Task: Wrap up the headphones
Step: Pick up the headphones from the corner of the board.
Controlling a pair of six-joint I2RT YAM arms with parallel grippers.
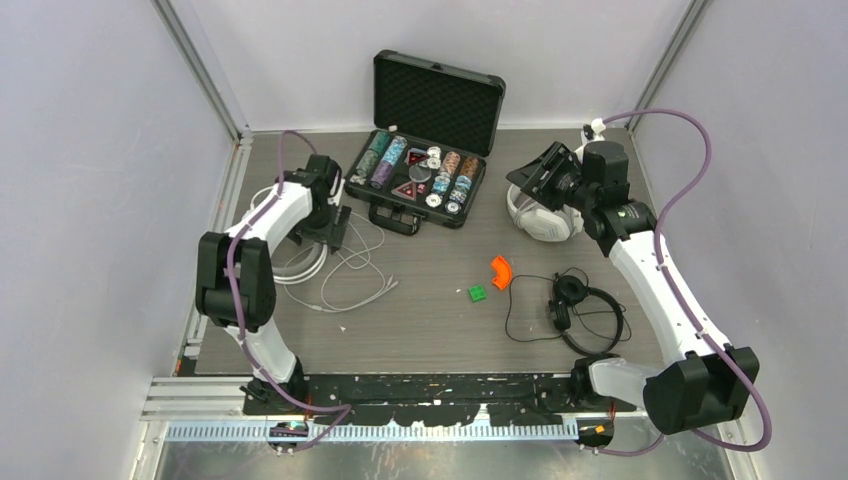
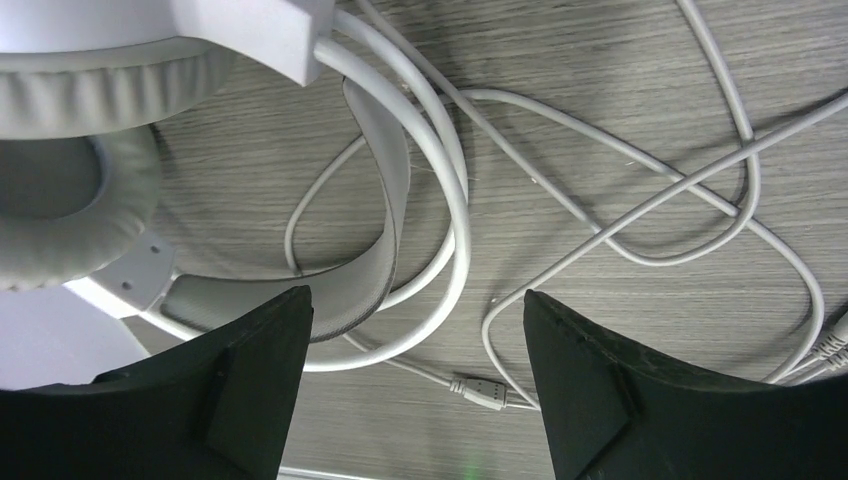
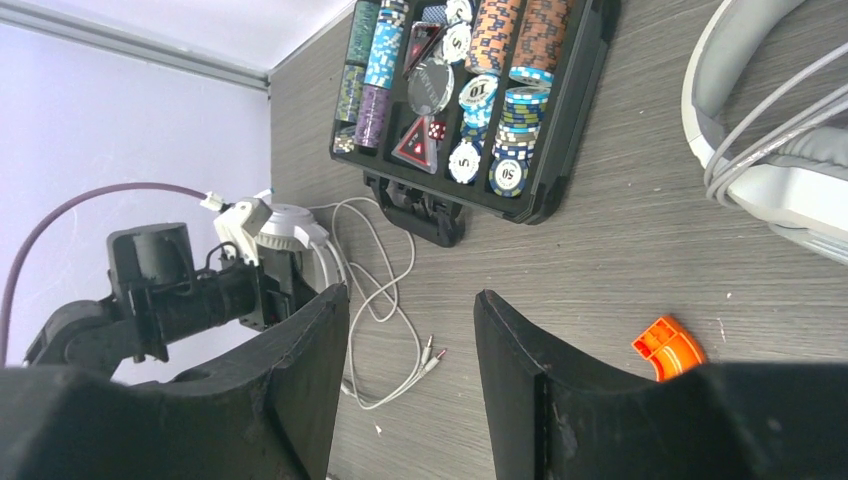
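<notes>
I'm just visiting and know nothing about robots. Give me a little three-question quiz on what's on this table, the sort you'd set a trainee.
1. Multiple choice: how many pairs of headphones lie on the table? A two, B three, C five.
2. True or false: the left gripper is clamped tight on the white cable.
3. Short answer: what does the open black case hold?

Key
1. B: the left white headphones, the right white headphones and the black headphones.
2. False: its jaws stand apart, and the cable lies loose on the table between them.
3. Poker chips.
</notes>
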